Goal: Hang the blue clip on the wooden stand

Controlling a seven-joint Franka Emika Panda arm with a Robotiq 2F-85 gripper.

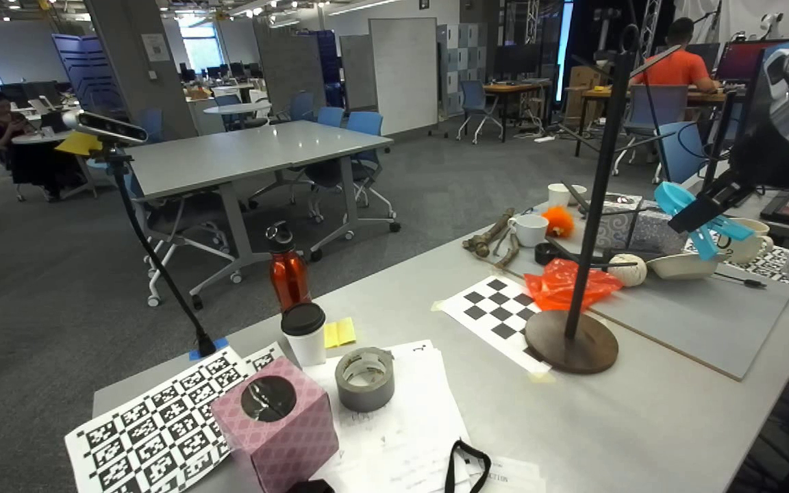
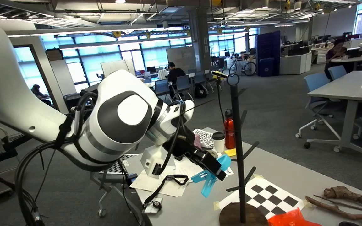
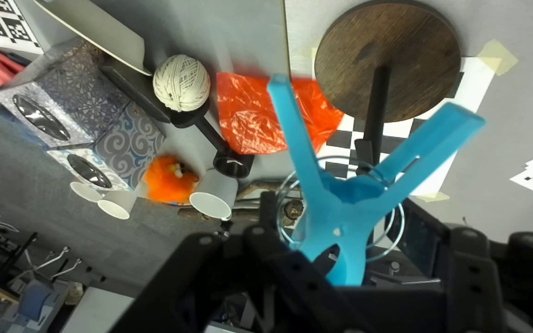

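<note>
So our gripper (image 3: 344, 223) is up above the table (image 1: 572, 424), fingers closed partway and pinching the blue clip (image 3: 352, 210) between them, its two long legs poking past the fingertips. That clip's in midair, and in an exterior view we see a clear gap between it and the wooden stand (image 1: 592, 226). The stand's upright, its round base partly on a checkerboard sheet (image 2: 264, 201). A red plastic bag (image 1: 552, 284) sits right by the base; we can't tell if they touch. Further out we've got a ball of string (image 3: 182, 83) and a white mug (image 1: 528, 231), a roll of tape (image 1: 367, 398) lying on papers (image 1: 418, 404), a pink tissue box (image 1: 288, 438), and a paper cup (image 1: 307, 346) beside a red bottle (image 1: 290, 281).
</note>
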